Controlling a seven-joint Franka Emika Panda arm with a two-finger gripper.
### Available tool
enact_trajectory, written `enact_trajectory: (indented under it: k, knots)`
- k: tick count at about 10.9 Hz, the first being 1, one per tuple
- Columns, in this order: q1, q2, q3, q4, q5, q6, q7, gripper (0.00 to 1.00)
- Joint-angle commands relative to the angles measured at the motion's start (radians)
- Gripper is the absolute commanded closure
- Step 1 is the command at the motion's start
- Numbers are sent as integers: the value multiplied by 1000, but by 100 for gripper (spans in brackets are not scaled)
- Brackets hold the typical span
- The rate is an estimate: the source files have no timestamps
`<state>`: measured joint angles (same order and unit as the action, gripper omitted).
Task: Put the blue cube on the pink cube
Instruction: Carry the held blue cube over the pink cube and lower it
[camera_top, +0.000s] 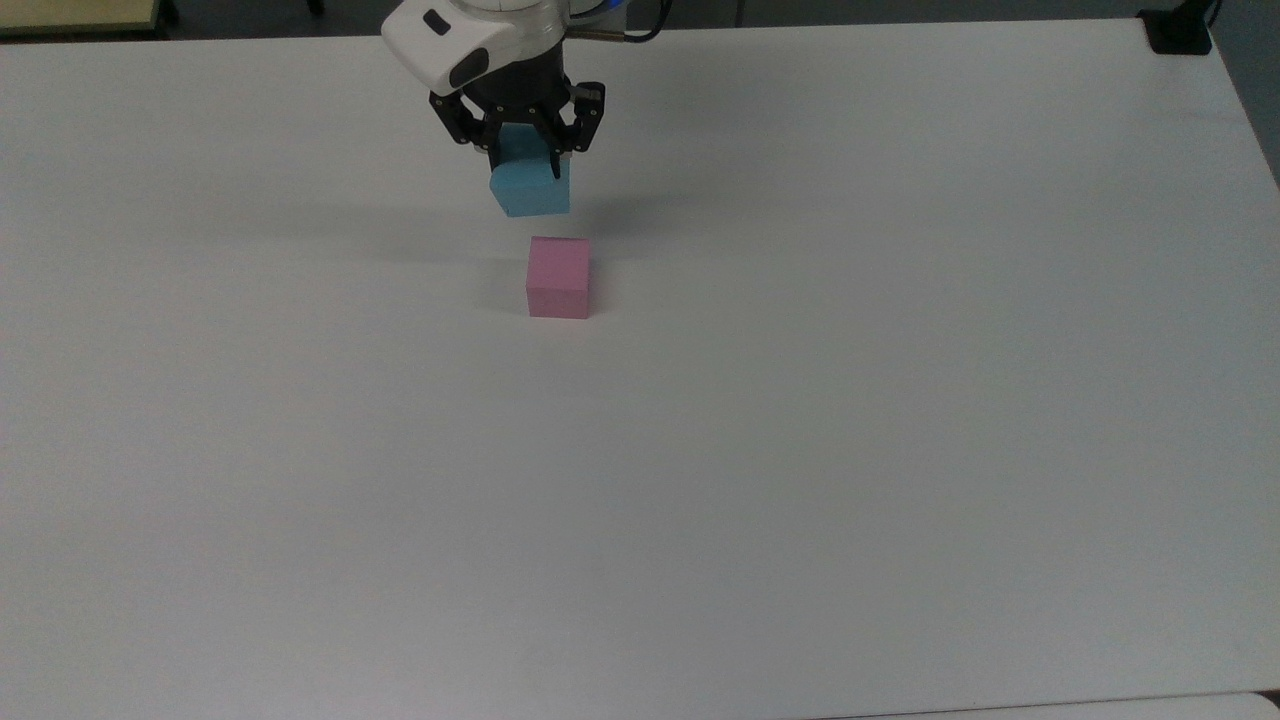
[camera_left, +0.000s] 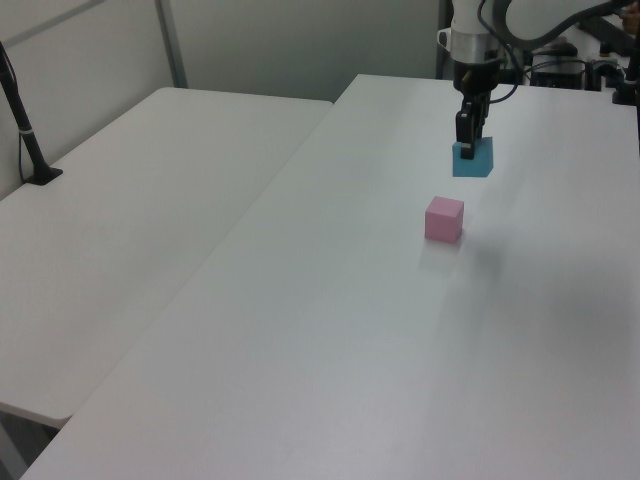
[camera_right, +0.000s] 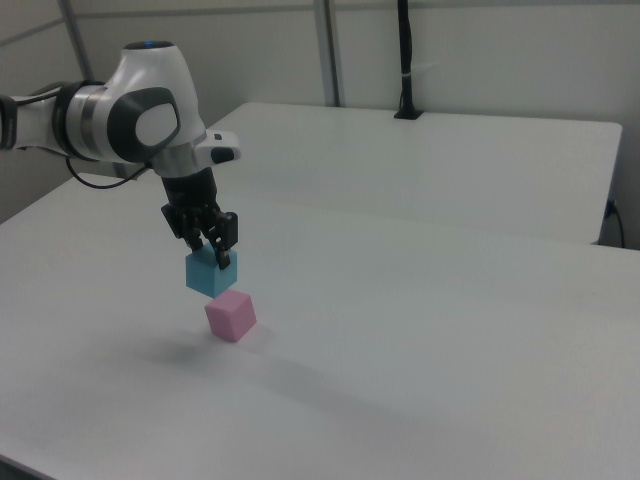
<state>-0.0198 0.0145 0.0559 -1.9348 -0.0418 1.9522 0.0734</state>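
1. The gripper (camera_top: 524, 165) (camera_left: 466, 148) (camera_right: 214, 252) points straight down, its two black fingers pinching the blue cube (camera_top: 531, 187) (camera_left: 474, 160) (camera_right: 210, 273) by its upper part.
2. The blue cube hangs clear of the table (camera_top: 800, 450) (camera_left: 330, 330) (camera_right: 420, 340), slightly turned on its vertical axis against the pink cube (camera_top: 558, 277) (camera_left: 444, 219) (camera_right: 231, 315), with a soft shadow on the tabletop near the pink cube.
3. The pink cube sits flat on the table. In the right view the blue cube is just above it and a little toward the right view's left, a thin gap between them; in the top view the blue cube appears just past the pink cube's far edge, nearer the top view's upper border.
4. Above the fingers comes the white wrist housing (camera_top: 455, 45), then the arm's grey-and-white joint (camera_right: 140, 110).
5. Beyond the pink cube, a second white table (camera_left: 120, 230) (camera_right: 440, 150) adjoins, with a black post (camera_left: 25, 130) (camera_right: 405, 60) on it.
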Motion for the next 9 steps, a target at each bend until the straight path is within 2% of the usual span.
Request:
enact_trajectory:
  k: [1,3,9]
  knots:
    - [34,16,-4,-26,-1,86,34,63]
    - [47,50,-4,-24,-15,128,40,63]
    - [74,125,-4,-19,-122,195,144,63]
